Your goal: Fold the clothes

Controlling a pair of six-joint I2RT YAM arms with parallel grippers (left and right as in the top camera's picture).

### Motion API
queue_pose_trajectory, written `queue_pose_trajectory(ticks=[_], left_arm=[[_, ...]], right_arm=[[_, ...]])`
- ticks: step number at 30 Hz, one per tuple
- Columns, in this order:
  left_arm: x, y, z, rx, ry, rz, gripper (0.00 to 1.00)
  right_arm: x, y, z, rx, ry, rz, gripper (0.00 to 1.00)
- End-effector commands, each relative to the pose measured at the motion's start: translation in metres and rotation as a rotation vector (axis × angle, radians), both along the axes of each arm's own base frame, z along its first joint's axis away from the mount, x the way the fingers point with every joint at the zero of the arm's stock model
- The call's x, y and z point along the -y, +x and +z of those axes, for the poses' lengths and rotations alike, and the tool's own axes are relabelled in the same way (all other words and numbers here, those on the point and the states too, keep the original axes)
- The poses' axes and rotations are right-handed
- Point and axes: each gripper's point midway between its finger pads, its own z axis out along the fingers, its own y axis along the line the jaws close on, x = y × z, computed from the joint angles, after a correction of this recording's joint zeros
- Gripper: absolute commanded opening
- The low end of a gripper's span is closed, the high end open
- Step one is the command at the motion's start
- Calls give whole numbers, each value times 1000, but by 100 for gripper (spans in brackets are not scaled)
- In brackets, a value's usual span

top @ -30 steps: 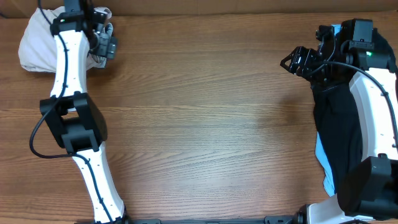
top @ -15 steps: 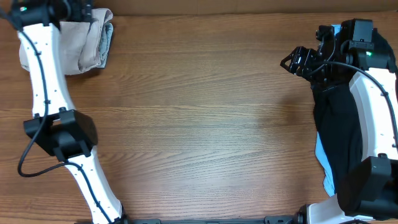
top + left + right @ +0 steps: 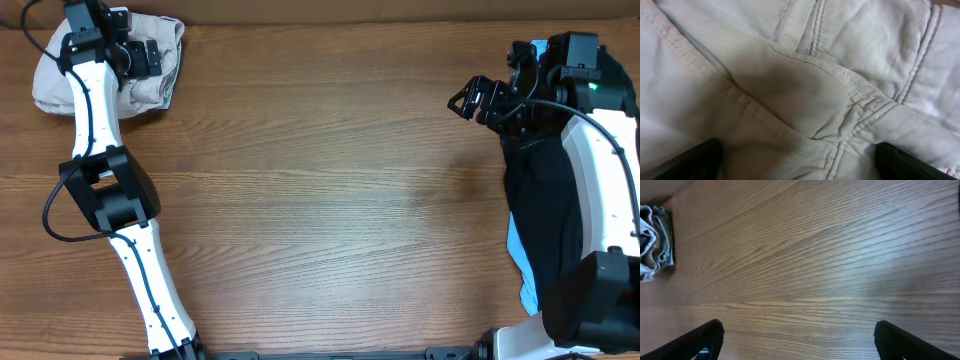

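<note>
The cream-beige shorts (image 3: 150,90) lie bunched at the table's far left corner. My left gripper (image 3: 148,56) hovers right over them. In the left wrist view the shorts (image 3: 805,75) fill the frame with seams and folds, and my left gripper (image 3: 800,167) is open, its fingertips (image 3: 695,160) wide apart with cloth between them, not pinched. A black garment with light-blue panels (image 3: 545,210) lies at the right edge under my right arm. My right gripper (image 3: 464,98) is open and empty over bare wood (image 3: 800,340).
The wooden table (image 3: 330,200) stretches between the two arms. In the right wrist view the bunched cloth pile (image 3: 652,240) shows far off at the left edge. The left arm's base link (image 3: 105,195) stands at the left.
My left arm swung out to the far left, then back over the shorts; the pile has shifted and changed shape. My right arm has barely moved.
</note>
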Motion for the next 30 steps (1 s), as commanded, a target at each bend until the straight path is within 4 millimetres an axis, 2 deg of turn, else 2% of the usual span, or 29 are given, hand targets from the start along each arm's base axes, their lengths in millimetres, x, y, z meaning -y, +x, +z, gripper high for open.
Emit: queue_pose_trajectory(ticks=[1, 2, 3, 5, 6, 9, 10, 11, 12, 13, 16, 20, 22, 24, 30], left_arm=[[19, 3, 52, 73, -106, 1, 100], [21, -5, 104, 123, -91, 0, 100], [22, -10, 123, 139, -86, -1, 100], [28, -30, 172, 172, -76, -2, 100], [33, -45, 201, 185, -72, -3, 100], [45, -83, 253, 201, -66, -5, 100], [51, -102, 273, 205, -62, -5, 100], [54, -111, 285, 212, -61, -6, 100], [59, -128, 310, 247, -50, -9, 100], [60, -132, 320, 267, -44, -10, 100], [63, -143, 340, 308, -32, -12, 100], [63, -143, 337, 300, -34, -12, 100], [63, -142, 336, 297, -35, -12, 100], [63, -142, 336, 297, -35, -12, 100], [63, -142, 336, 297, -35, -12, 100]], right_arm=[[3, 9, 21, 63, -41, 16, 100], [5, 12, 46, 119, -69, 28, 100], [7, 13, 56, 137, -84, 21, 100], [11, 12, 90, 193, -113, 6, 100], [8, 10, 113, 231, -116, 8, 100], [1, 1, 152, 295, -122, 20, 100], [-4, -9, 170, 318, -123, 29, 100], [-5, -15, 180, 327, -124, 30, 100], [-6, -31, 196, 339, -129, 33, 100], [-7, -37, 201, 343, -133, 32, 100], [-9, -71, 220, 368, -139, 29, 100], [-16, -107, 235, 373, -98, 1, 100], [-23, -130, 236, 311, -15, -47, 100], [-25, -143, 233, 282, -10, -50, 100], [-24, -148, 229, 283, -49, -7, 100]])
